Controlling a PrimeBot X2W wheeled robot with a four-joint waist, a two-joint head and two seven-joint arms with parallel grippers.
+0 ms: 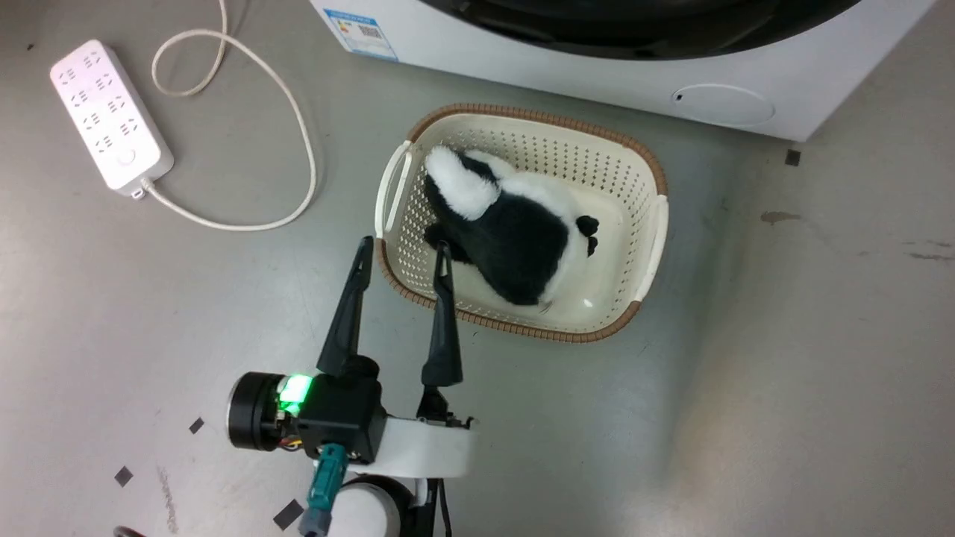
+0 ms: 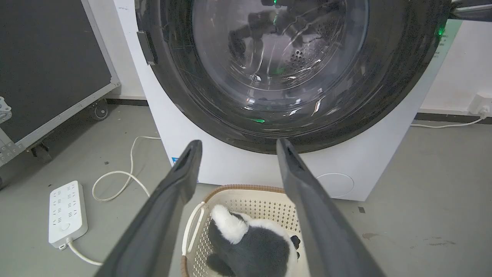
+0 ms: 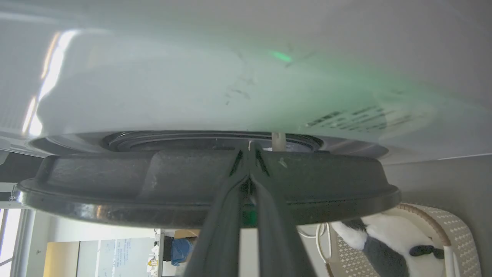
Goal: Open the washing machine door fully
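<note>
The washing machine door (image 2: 384, 96) sits on the front of the white machine (image 2: 238, 169). It's big & black, reaching almost from one side edge to the other, w/ a glass window (image 2: 276, 57) in the middle. In the L wrist view it looks shut, or open just a crack. The R wrist view shows it from the side, & a thin gap shows btw. it & the machine front. So I think the job has only just begun: the door's edge is reached, but the big swing out is all left to do.

The R gripper (image 3: 250, 154) has its two fingers (image 3: 226, 215) pressed together, tips right at the door's edge. Can't tell if they pinch a handle or just hook behind it. The L gripper (image 1: 404, 245) is spread wide, holding nothing, over the near-left rim of the basket (image 1: 537, 119). The basket sits on the floor (image 1: 746, 373) just in front of the machine, w/ a plush toy (image 1: 515, 239) inside.

Hard to see: the door's top is cut off, & the hinge side isn't clear.
</note>
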